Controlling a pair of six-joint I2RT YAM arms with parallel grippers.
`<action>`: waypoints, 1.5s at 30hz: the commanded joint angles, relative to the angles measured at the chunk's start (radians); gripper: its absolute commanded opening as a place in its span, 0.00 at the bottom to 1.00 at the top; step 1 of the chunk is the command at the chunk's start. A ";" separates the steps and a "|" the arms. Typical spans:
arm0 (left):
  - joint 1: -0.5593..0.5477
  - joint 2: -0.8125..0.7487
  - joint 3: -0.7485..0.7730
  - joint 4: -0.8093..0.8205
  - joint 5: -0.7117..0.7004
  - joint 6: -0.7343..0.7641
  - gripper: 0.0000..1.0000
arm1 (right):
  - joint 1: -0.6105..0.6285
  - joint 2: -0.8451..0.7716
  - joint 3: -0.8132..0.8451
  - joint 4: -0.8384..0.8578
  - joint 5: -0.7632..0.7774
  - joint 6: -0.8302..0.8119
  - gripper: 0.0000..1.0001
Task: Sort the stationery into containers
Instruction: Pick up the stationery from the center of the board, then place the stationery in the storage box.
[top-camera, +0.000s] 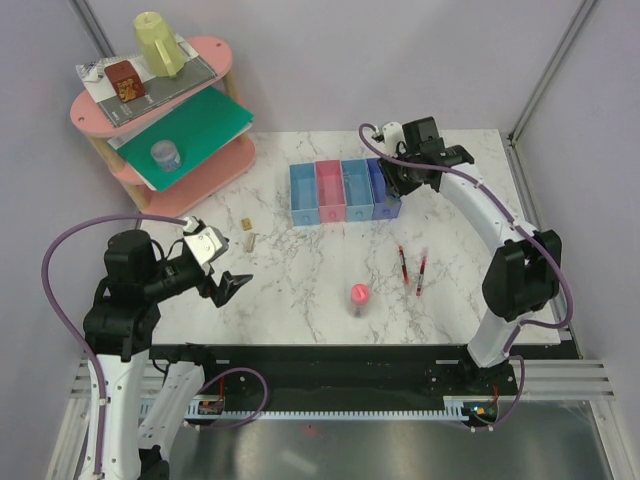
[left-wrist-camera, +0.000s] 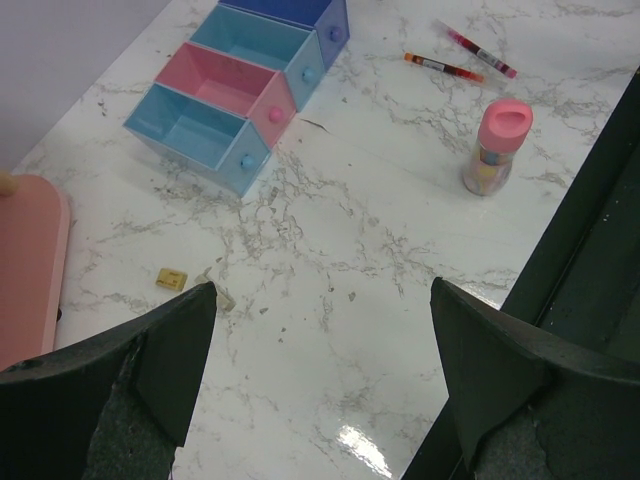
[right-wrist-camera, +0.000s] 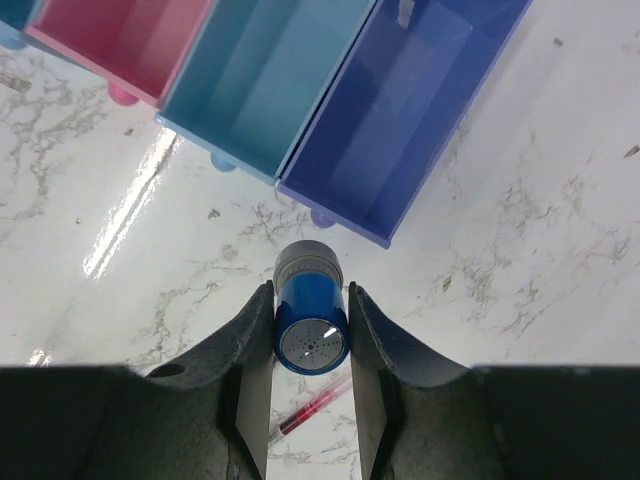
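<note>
My right gripper (right-wrist-camera: 310, 292) is shut on the small blue bottle (right-wrist-camera: 311, 318), held roughly upright just in front of the purple-blue bin (right-wrist-camera: 400, 110). A red pen (right-wrist-camera: 310, 408) lies on the table below it. The row of containers (top-camera: 343, 190) stands at the table's back middle, with the right gripper (top-camera: 397, 190) at its right end. Two red pens (top-camera: 402, 265) (top-camera: 421, 272) and the pink-capped tube (top-camera: 359, 297), upright, are nearer the front. Two tan blocks (left-wrist-camera: 172, 278) (left-wrist-camera: 222, 297) lie left. My left gripper (left-wrist-camera: 322, 288) hangs open over bare marble, holding nothing.
A pink three-tier shelf (top-camera: 215, 50) stands at the back left. It carries a yellow cup (top-camera: 158, 42), a brown box (top-camera: 125, 82), a green board (top-camera: 190, 125) and a clear blue-lidded jar (top-camera: 165, 154). A black rail (top-camera: 330, 355) runs along the table's near edge.
</note>
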 joint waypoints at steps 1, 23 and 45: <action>0.003 -0.006 0.010 0.029 0.024 0.013 0.95 | 0.011 0.033 0.130 -0.003 -0.038 0.008 0.09; 0.003 -0.018 0.016 0.015 -0.015 0.012 0.95 | 0.077 0.523 0.643 0.089 -0.032 0.030 0.09; 0.003 0.011 -0.024 0.168 -0.301 -0.022 0.95 | 0.082 0.638 0.615 0.281 0.087 -0.033 0.11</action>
